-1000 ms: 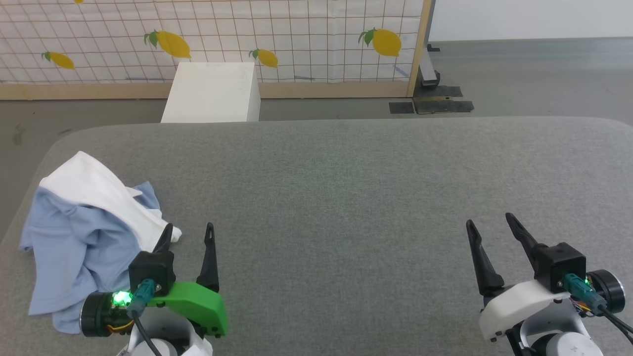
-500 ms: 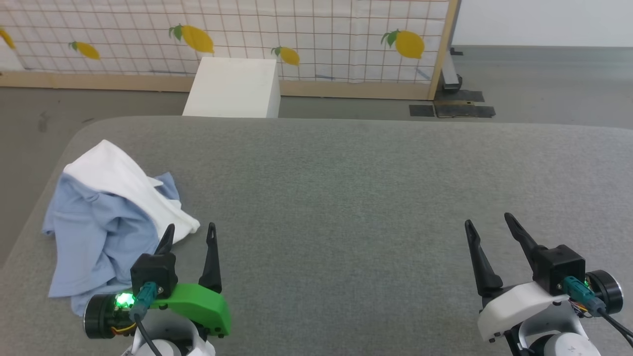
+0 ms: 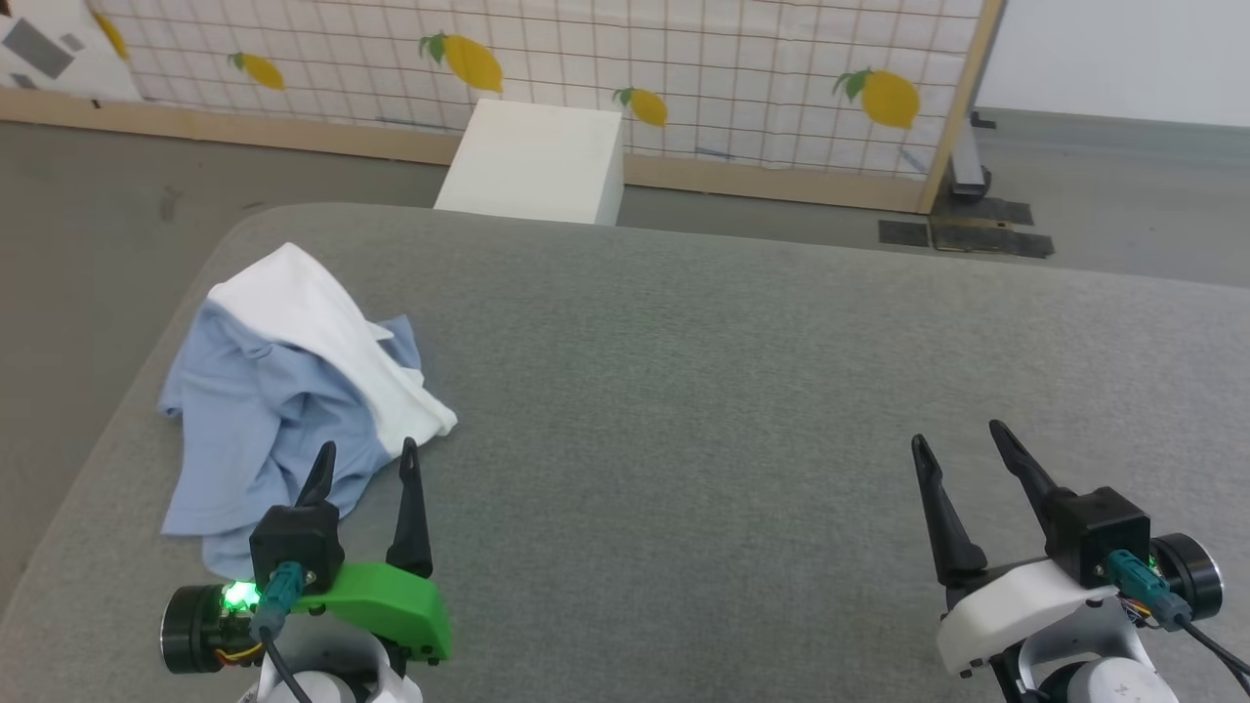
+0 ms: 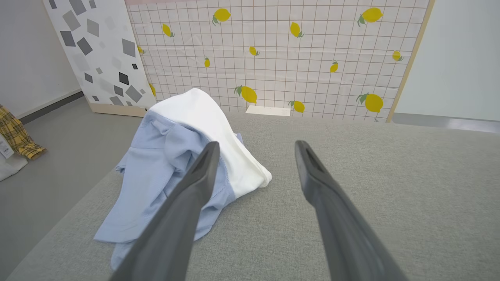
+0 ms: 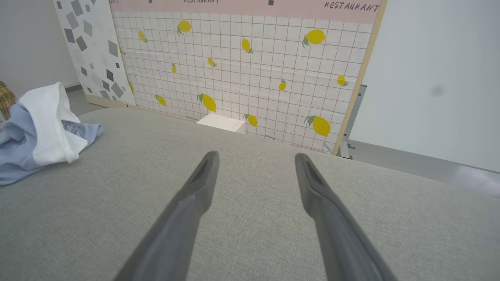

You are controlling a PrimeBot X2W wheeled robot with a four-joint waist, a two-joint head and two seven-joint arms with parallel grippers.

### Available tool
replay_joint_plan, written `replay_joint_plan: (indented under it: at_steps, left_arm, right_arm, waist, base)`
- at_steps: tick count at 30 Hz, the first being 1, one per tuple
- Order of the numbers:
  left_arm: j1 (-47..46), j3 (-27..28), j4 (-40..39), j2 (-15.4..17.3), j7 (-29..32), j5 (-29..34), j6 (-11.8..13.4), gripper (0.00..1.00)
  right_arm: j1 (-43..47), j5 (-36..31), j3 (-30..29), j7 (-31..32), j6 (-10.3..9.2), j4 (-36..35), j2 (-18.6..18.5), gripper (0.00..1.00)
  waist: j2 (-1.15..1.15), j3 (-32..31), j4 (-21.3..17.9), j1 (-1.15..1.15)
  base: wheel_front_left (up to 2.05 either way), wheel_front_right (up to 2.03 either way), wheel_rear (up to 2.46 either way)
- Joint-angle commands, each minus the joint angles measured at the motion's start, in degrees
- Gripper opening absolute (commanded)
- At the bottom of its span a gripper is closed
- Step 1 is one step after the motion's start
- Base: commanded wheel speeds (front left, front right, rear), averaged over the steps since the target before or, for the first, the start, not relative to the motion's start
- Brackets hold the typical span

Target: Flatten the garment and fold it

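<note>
The garment (image 3: 283, 391) lies crumpled at the left end of the grey table (image 3: 684, 391), light blue with a broad white part folded over its top. It also shows in the left wrist view as a heap (image 4: 175, 164) and at the left edge of the right wrist view (image 5: 39, 128). My left gripper (image 3: 366, 459) stands open just in front of the garment's near edge, its left finger over the blue cloth, holding nothing. My right gripper (image 3: 962, 439) stands open at the lower right, far from the garment. Buttons and lettering are hidden.
A white box (image 3: 537, 161) stands on the floor beyond the table's far edge, before a lemon-patterned partition (image 3: 684, 68). The table's left edge is close to the garment. A yellow plaid cloth (image 4: 15, 136) lies on the floor at the left.
The head camera has turned left, so the whole scene has shifted right in the picture. Both grippers hold the same open pose; the garment has not visibly moved on the table.
</note>
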Motion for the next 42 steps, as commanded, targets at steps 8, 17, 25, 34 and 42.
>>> replay_joint_plan:
  at_steps: [8,17,25,34,42]
  left_arm:
    - [0.14,-0.34,0.44,0.74,-1.47,-1.59,1.2,1.0]
    - [0.45,-0.56,0.63,0.87,-2.54,-2.39,2.19,1.0]
    - [1.02,-0.68,0.78,1.16,-3.48,-3.04,3.1,1.0]
    - [1.53,-0.83,1.07,1.76,-4.52,-3.92,3.91,1.0]
    - [1.91,-1.07,1.74,2.42,-5.46,-4.54,4.91,1.0]
  right_arm:
    - [-1.06,-0.09,0.48,-1.2,-0.04,0.3,0.05,1.0]
    - [-1.52,-0.26,0.94,-1.83,-0.04,0.6,0.06,1.0]
    - [-1.63,-0.05,1.38,-2.63,-0.05,0.97,0.07,1.0]
    - [-1.73,0.2,1.94,-3.55,-0.06,1.39,0.08,1.0]
    - [-1.99,0.25,2.43,-4.28,-0.06,1.66,0.09,1.0]
  waist:
    - [0.0,0.09,3.96,0.0]
    - [0.0,0.27,7.13,0.0]
    - [0.0,-0.13,9.67,0.0]
    - [0.0,-0.45,12.67,0.0]
    - [0.0,-0.51,15.13,0.0]
  base:
    - [0.0,0.0,0.0]
    - [0.0,0.0,0.0]
    - [0.0,0.0,0.0]
    - [0.0,0.0,0.0]
    - [0.0,0.0,0.0]
